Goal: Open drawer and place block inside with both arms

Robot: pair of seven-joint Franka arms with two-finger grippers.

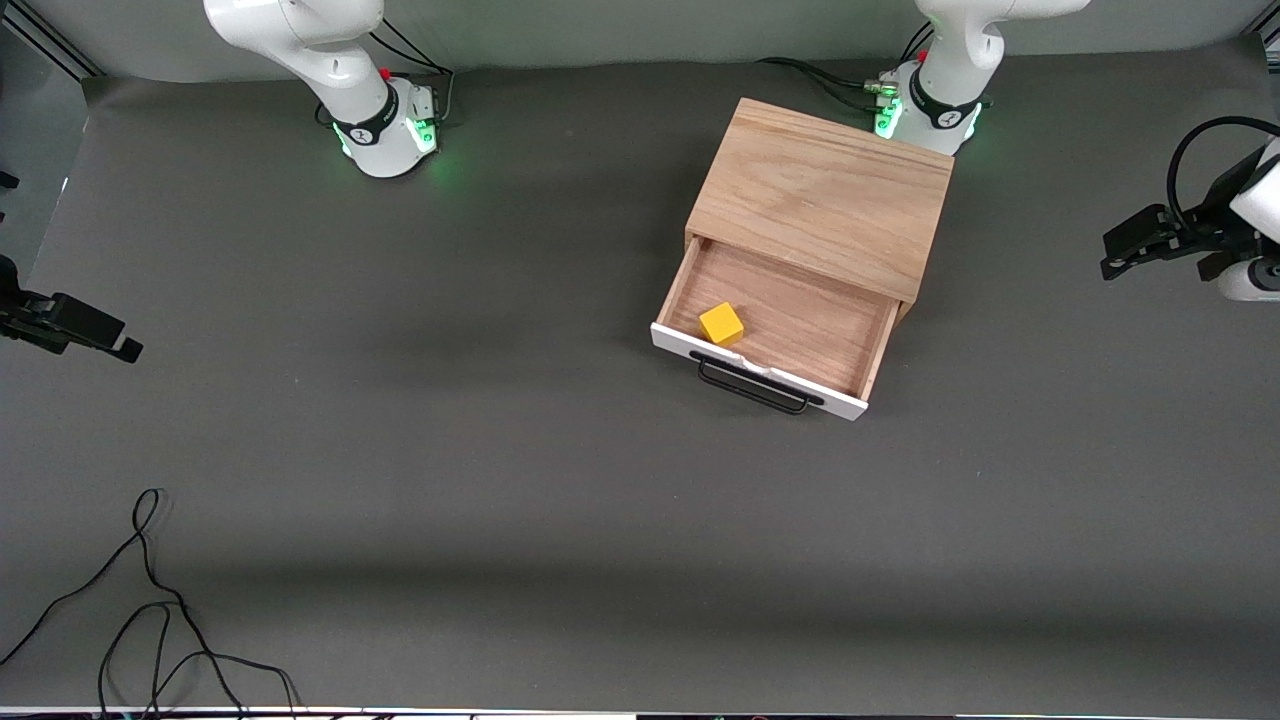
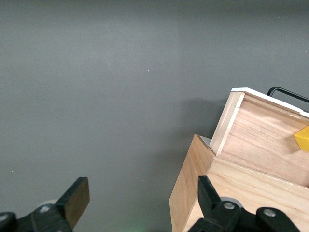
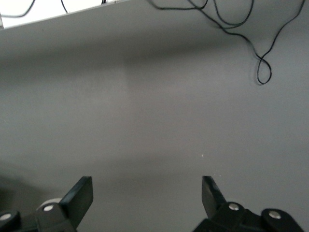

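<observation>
A small yellow block [image 1: 721,324] lies inside the pulled-out drawer [image 1: 780,320] of a wooden cabinet [image 1: 825,195], near the white front panel with its black handle [image 1: 755,385]. The left gripper [image 1: 1108,266] hangs fingers apart, empty, over the table's left-arm end, well clear of the cabinet. The right gripper [image 1: 132,350] hangs likewise spread and empty over the right-arm end.

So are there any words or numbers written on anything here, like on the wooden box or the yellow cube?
No text can be read anywhere.
Black band on the right arm's white base: a small mark, too small to read.
Black band on the left arm's white base: a similar mark, too small to read.
Light wooden box cabinet, its open drawer with the white front and the small yellow cube inside it: no writing.
</observation>
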